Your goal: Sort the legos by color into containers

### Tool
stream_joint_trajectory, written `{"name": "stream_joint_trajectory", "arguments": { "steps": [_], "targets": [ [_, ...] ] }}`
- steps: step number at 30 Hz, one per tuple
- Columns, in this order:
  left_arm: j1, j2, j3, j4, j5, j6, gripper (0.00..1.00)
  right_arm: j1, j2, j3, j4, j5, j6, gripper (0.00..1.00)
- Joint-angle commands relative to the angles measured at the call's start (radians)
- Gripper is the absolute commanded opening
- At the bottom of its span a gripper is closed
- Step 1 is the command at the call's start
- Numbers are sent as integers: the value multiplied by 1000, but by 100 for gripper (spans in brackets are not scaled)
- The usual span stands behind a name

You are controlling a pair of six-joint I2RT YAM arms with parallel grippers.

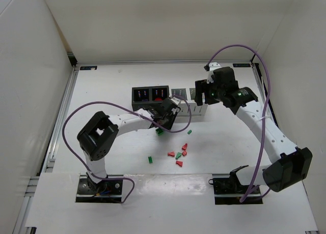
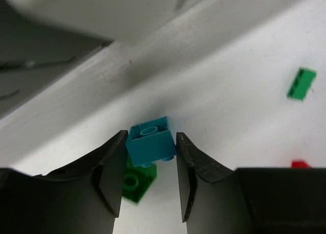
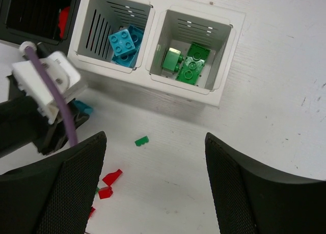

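My left gripper is shut on a teal-blue lego and holds it just above a green lego on the table, close in front of the containers. In the top view this gripper is below the two black bins. My right gripper is open and empty, hovering in front of the two white bins. One white bin holds teal-blue legos, the other holds green legos. A black bin holds a red lego.
Loose red legos lie in a cluster mid-table, with a green one to their left and another green one nearer the bins. Purple cables loop over both arms. White walls enclose the table.
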Motion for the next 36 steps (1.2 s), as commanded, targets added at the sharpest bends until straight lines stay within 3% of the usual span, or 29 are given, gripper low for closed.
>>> {"name": "stream_joint_trajectory", "arguments": {
  "steps": [1,8,16,27,32,36],
  "targets": [
    [-31,-155,36,-51,-15,24,46,1,-30,11,5,22,7,80],
    [-27,-331,119,-39,-57,119,46,-74,-163,-90,78,38,55,82],
    [39,-98,444,-90,-15,168,46,-117,-205,-135,109,56,79,83],
    [68,60,571,-152,31,132,50,-151,-214,-150,120,16,93,84],
    [65,51,579,-156,34,124,85,-126,-214,-149,117,50,81,86],
    [65,29,581,-143,34,136,90,-70,-225,-152,103,108,84,86]
  ]
}}
